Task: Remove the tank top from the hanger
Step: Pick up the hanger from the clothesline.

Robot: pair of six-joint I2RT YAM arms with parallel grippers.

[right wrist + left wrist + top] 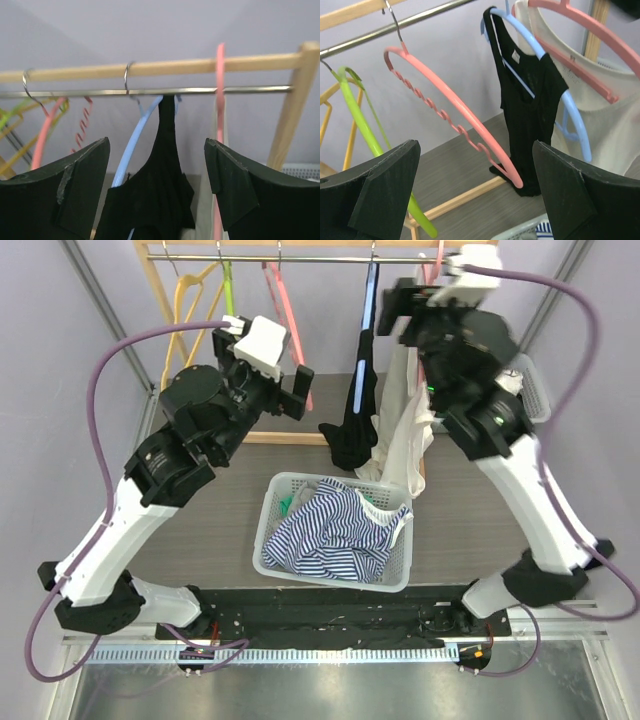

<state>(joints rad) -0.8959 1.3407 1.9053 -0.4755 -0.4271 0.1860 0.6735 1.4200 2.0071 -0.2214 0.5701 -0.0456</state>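
Evidently nothing is off yet: the black tank top (527,100) hangs on the blue hanger (530,41), while the left end effector (477,170) and right end effector (156,167) gape empty.

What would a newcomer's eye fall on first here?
The black tank top on a blue hanger hangs from the metal rail, with a white tank top beside it. Below, a white basket holds striped clothing. The right gripper, open, faces the black tank top.
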